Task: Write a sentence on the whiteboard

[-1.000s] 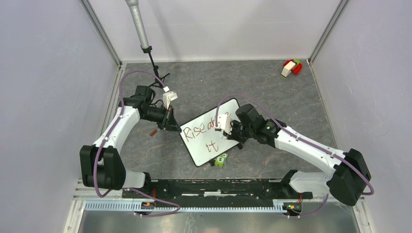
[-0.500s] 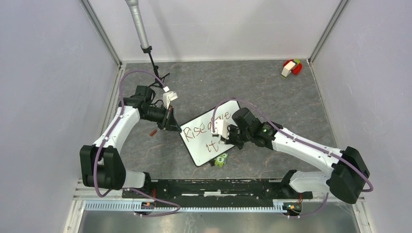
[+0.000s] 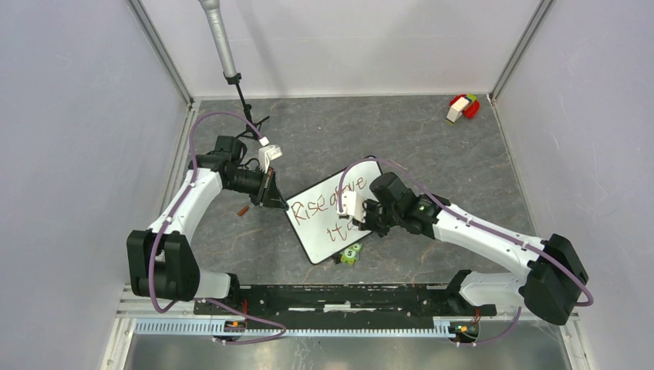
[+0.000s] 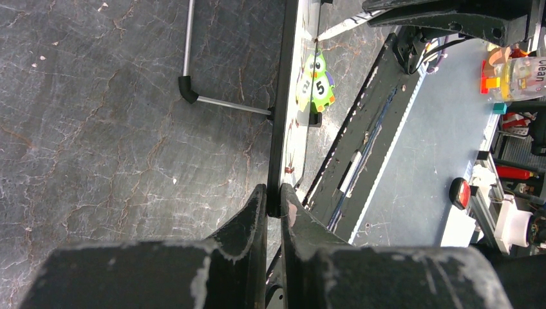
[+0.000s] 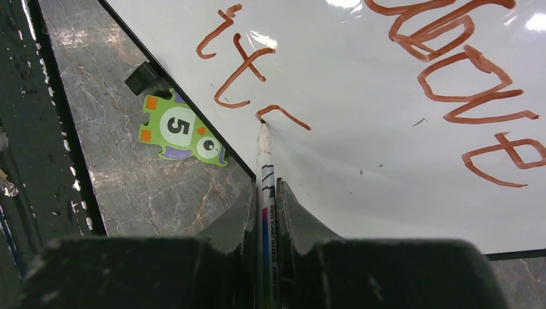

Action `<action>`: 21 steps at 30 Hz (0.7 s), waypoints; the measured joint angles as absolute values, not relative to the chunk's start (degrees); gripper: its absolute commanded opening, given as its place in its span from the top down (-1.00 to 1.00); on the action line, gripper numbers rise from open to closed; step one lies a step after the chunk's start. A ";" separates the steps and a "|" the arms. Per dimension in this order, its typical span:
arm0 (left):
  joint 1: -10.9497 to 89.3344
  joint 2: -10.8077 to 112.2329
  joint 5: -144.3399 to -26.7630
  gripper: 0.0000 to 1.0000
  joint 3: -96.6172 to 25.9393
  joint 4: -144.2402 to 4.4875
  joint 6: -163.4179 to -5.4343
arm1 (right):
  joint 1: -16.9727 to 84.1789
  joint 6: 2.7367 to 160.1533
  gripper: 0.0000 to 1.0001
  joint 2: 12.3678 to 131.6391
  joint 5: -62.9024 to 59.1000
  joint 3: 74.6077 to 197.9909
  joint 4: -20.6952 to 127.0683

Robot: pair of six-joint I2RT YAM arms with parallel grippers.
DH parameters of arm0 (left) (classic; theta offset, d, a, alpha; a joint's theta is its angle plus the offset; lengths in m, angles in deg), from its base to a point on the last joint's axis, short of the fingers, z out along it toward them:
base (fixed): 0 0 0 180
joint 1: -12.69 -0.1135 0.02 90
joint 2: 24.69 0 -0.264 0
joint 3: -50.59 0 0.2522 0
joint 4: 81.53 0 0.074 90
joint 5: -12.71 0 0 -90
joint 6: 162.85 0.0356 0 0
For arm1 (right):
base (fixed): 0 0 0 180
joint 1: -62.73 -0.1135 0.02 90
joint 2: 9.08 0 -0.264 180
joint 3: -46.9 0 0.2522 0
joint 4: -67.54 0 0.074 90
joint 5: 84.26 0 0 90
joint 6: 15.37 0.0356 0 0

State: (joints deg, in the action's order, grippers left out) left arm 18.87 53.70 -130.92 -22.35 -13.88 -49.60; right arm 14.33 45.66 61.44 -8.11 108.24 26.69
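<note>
With my right gripper [image 5: 264, 187] pressed shut on the slim white marker with the colour-striped barrel [image 5: 264, 212], its tip sat on the flat white whiteboard with a thin black rim [image 5: 360, 135], at the start of a short fresh stroke just after "it".

My left gripper [image 4: 273, 196] was pinched on the board's left edge, holding it against sliding. The board lay skewed on the grey marbled tabletop [image 3: 432, 139], between the two arms.

Step in hand, as I judged it: the first letter of the word after "it".
- Tip was close to the near rim, so letters needed to stay small and run along the "it" baseline, away from that edge.
- Light, even pressure. Too much and the board would pivot in the left pinch.
- Left clamp should not let go mid-stroke.
- Lift cleanly between letters to avoid drag marks.

Readable:
- reddish-brown handwritten lettering [image 5: 451, 64]: "Rise above" on the top line, "it" below it plus the new stroke.
- Barrel print looked like "WHITE BOARD MARKER", but it was small and I wasn't sure.
- green jigsaw-piece creature [image 5: 180, 129] touching the board's near edge, marked "5".
- clear bottle [image 4: 525, 64] off the table: "Clean".
</note>
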 measured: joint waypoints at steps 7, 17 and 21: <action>18.87 53.67 -130.94 0.95 -22.35 -13.88 -49.60 | 15.68 45.24 1.00 61.44 -7.21 109.72 25.51; 18.87 53.70 -130.94 0.95 -22.35 -13.88 -49.60 | 16.56 44.76 1.00 61.47 -5.55 111.97 25.60; 18.87 53.67 -130.94 0.95 -22.35 -13.91 -49.60 | 16.62 44.74 1.00 61.49 -5.64 111.97 25.60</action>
State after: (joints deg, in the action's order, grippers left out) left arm 18.87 53.67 -130.94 -22.35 -13.91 -49.60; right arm 16.62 44.74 61.49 -5.64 111.97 25.60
